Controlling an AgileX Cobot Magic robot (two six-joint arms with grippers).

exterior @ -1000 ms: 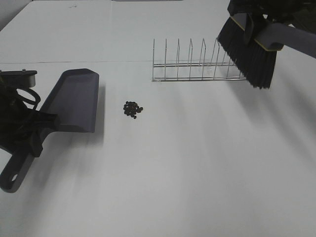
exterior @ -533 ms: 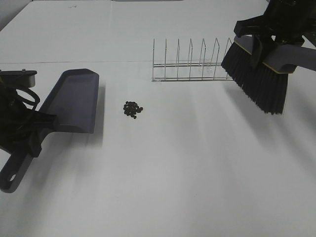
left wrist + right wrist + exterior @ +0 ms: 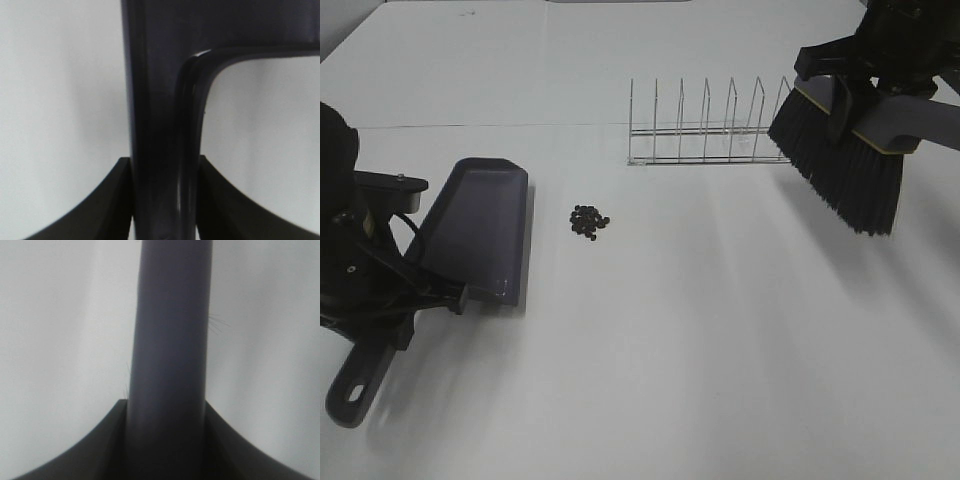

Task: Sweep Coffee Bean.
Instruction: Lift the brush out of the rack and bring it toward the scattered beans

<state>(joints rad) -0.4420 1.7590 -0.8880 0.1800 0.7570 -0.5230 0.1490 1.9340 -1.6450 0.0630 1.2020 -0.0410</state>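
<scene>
Clamping dustpan (image 3: pixel 480 225) low, brush (image 3: pixel 840 165) aloft

Lab-style test bench: plain white table (image 3: pixel 720 360), wire rack (image 3: pixel 706 131)

White table (image 3: pixel 720 350): beans (image 3: pixel 589 221), wire rack (image 3: pixel 705 130)
</scene>
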